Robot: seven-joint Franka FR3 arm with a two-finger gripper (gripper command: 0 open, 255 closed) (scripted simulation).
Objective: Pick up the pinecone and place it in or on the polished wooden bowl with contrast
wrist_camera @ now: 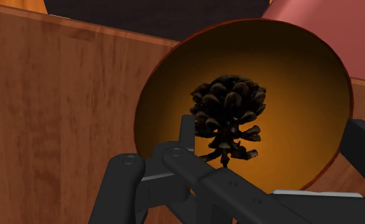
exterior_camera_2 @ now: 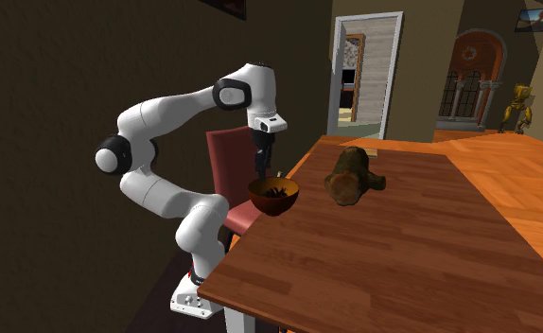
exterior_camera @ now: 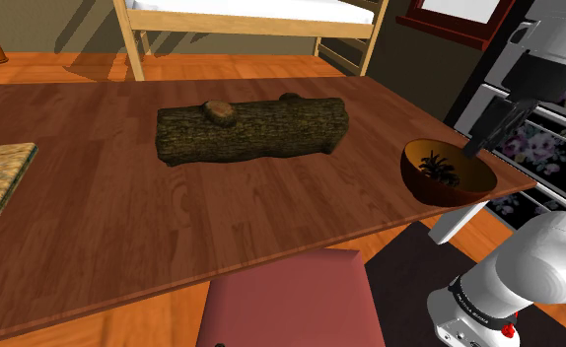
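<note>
**A:** What sort of bowl is that near the tabletop's edge?

**B:** A round, deep wooden bowl (exterior_camera: 444,195), smooth and polished. It is dark brown outside and glowing amber inside, with a thin reddish rim. It stands on the tabletop (exterior_camera: 113,227), which is made of reddish-brown planks with a visible grain and a soft sheen.

**A:** Anything in it?

**B:** The pinecone (wrist_camera: 229,111). It lies on the bowl's bottom, near the middle. It is almost black, its woody scales fanned open, with thinner, spikier ones at the end nearer the fingers.

**A:** And the fingers?

**B:** The fingers (wrist_camera: 186,130) are matt black and angular. They stand wide apart, released, just above the bowl, and neither touches the pinecone.

**A:** What else is on the tabletop?

**B:** In the shoulder view a short log (exterior_camera: 251,130) lies on its side at 9 o'clock from the bowl, well apart from it. Its bark is rough and mossy brown, and it has two knot stubs on top, one showing a pale cut face. At 9 o'clock from the log, at the tabletop's edge, lies a flat book (exterior_camera: 0,177) with a yellowish cover.

**A:** And around the tabletop?

**B:** A chair (exterior_camera: 291,296) with a dull red seat is at 6 o'clock from the log. A pale wooden bed frame (exterior_camera: 242,25) is at 12 o'clock.
</note>
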